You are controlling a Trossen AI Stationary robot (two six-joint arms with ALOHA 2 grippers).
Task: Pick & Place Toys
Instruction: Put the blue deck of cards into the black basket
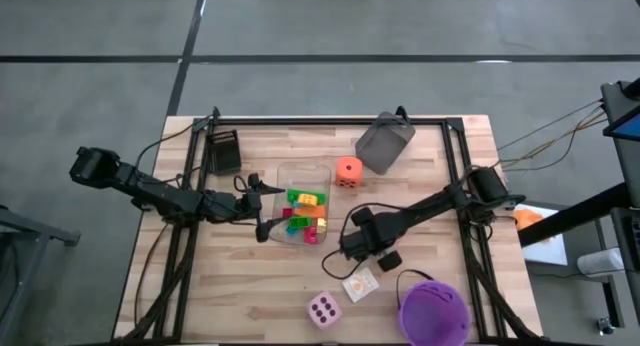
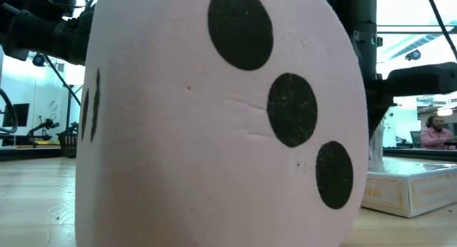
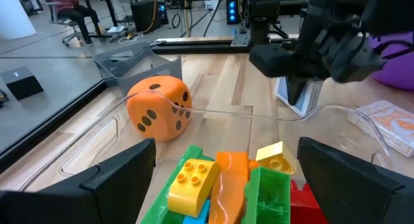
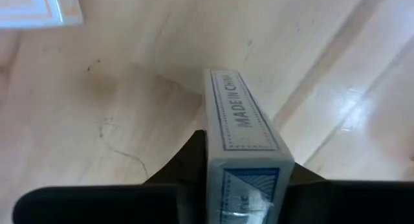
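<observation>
- The right gripper [image 1: 352, 248] hangs near the table's centre, at about 4 o'clock from the clear tray [image 1: 283, 178], with its fingers clamped on a small white card box [image 4: 242, 130] printed "MADE IN CHINA" and held on edge above the wood.
- The left gripper [image 1: 262, 208] sits at the tray's 9 o'clock edge; its fingers [image 3: 116, 179] are spread wide apart, holding nothing, on either side of the brick pile.
- The building bricks [image 1: 305, 216], green, yellow, red and teal, with an orange piece, lie heaped inside the tray.
- The orange die [image 1: 348, 172] stands just outside the tray at 2 o'clock, beside the tipped grey bin [image 1: 384, 142].
- The pink die [image 1: 323, 309] rests near the table's 6 o'clock edge and fills the low view.
- A picture card [image 1: 360, 285] lies flat at 2 o'clock from the pink die, and the purple bucket [image 1: 434, 312] stands at 3 o'clock from that die.
</observation>
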